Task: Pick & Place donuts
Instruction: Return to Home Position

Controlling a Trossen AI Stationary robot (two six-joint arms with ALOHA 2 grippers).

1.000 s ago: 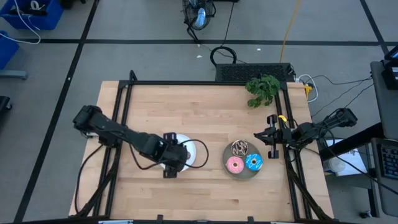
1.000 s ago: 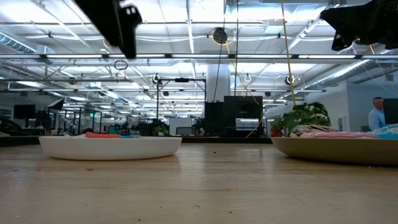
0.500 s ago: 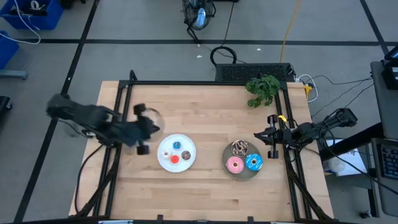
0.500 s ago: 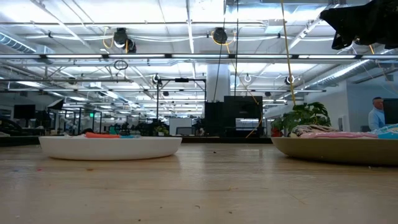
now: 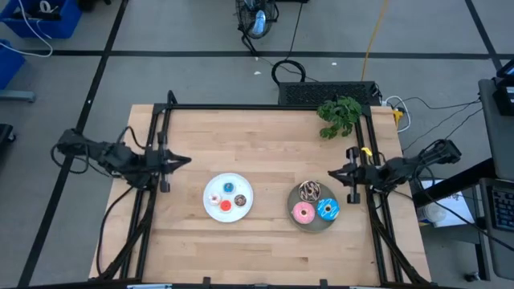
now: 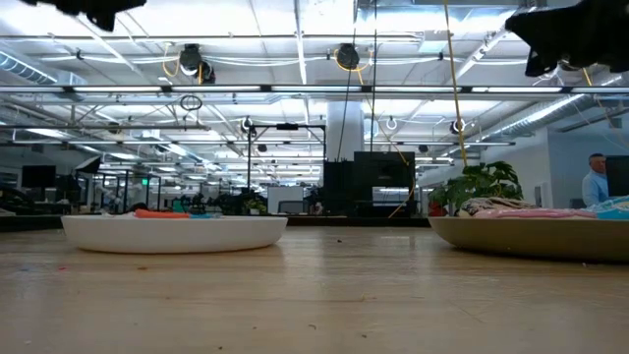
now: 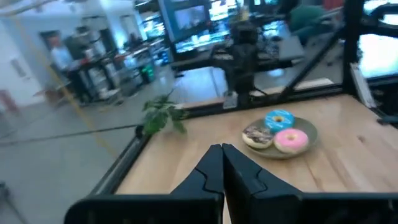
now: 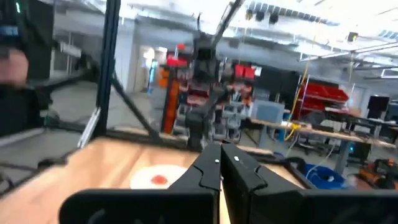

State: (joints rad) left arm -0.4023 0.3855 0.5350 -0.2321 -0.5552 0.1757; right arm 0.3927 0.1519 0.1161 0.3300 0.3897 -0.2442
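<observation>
Four tiny donuts, blue point(image 5: 229, 188), brown point(image 5: 239, 200), red-orange point(image 5: 225, 205) and whitish-pink point(image 5: 214, 197), lie on the round white plate point(image 5: 228, 211). The pink point(image 5: 303, 213), blue point(image 5: 328, 209) and brown-and-white speckled point(image 5: 309, 191) donuts lie on the round grey plate point(image 5: 315, 225); they also show in the left wrist view point(image 7: 278, 129). My left gripper point(image 5: 186, 160) is shut and empty at the table's left edge, held above the table. My right gripper point(image 5: 331, 173) is shut and empty at the right edge.
A green toy plant point(image 5: 339, 115) lies at the table's far right corner. A black frame point(image 5: 265, 107) runs along the far edge and both sides. Bare wood lies between and in front of the plates.
My left gripper has drawn back from over the white plate toward the table's left edge, and its arm has folded back. The four tiny donuts on the white plate, hidden under it before, now show. My right gripper has kept still.
</observation>
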